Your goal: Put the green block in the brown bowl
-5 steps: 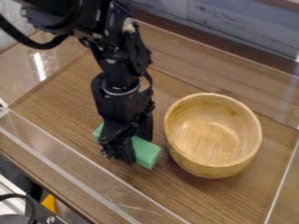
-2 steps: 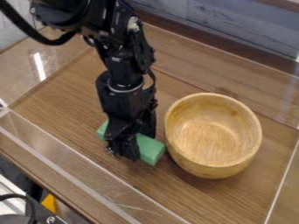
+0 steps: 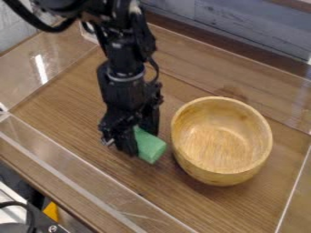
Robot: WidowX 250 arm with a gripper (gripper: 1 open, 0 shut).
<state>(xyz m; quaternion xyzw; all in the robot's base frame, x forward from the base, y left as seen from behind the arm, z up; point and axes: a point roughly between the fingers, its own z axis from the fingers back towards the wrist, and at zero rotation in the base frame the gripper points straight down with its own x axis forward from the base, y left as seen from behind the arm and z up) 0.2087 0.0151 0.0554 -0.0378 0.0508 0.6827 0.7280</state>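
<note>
Shifted since the earlier frames, the black robot arm [image 3: 119,55] and the bright green block [image 3: 148,146] it carries now sit a little differently, with less of the block's length showing; the round light-brown wooden bowl [image 3: 221,141] keeps its place. The end effector [image 3: 131,136] is closed partway, its black fingers stopped around the block, which it has hold of. Those fingers hide the block's far part, so only the lower-right end shows plainly, just to the left of the bowl in the view and outside it. Whether the block's underside touches the surface [image 3: 201,202] is hard to make out.

The top of the arm is cut off by the upper edge of the view. At the lower left, a black item [image 3: 17,217] runs out of view, and a small yellow piece [image 3: 51,210] beside it is partly covered; neither can be identified.

The block is matte and straight-edged. The bowl has a thick, rounded rim, a deep hollow and faint grain, with nothing inside. The surface is brown wood with long grain, crossed by pale lines, and behind it stands a pale grey panelled wall [image 3: 261,20].

Counted up: one arm, one block, one bowl, one yellow piece.
</note>
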